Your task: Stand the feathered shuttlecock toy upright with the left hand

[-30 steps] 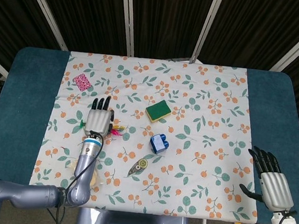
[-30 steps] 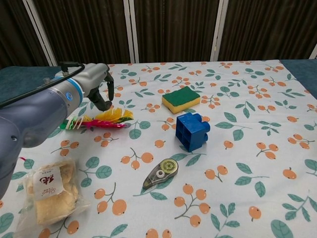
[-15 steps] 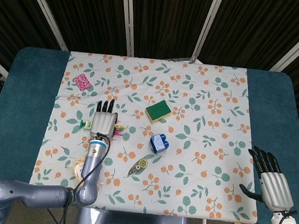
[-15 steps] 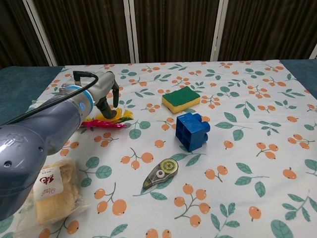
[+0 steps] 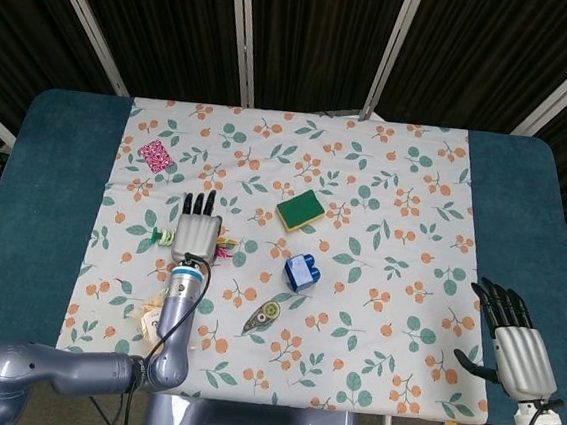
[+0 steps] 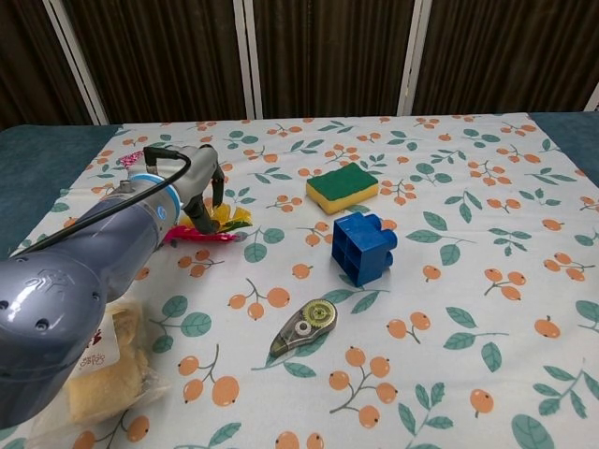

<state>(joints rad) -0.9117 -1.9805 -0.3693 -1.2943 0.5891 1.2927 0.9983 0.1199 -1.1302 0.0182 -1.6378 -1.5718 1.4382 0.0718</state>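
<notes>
The feathered shuttlecock toy [image 6: 222, 224] lies flat on the patterned cloth, left of centre. Its yellow, pink and red feathers point right. In the head view only feather tips [image 5: 225, 247] and a green end [image 5: 152, 232] show either side of my left hand [image 5: 197, 230]. That hand hovers palm down directly over the toy. In the chest view the left hand [image 6: 194, 181] hangs its fingers [image 6: 211, 200] down onto the feathers, and I see no closed grip. My right hand [image 5: 515, 345] hovers with fingers spread near the front right corner, far from the toy.
A green-and-yellow sponge [image 6: 342, 187] and a blue block [image 6: 362, 246] lie right of the toy. A correction-tape dispenser [image 6: 304, 327] sits nearer the front. A bagged snack [image 6: 94, 360] lies under my left forearm. A pink pouch [image 5: 155, 155] sits at the back left.
My left hand has shifted right and come down over the toy, its forearm now hiding the toy's green end in the chest view. The toy and right hand have not moved.
</notes>
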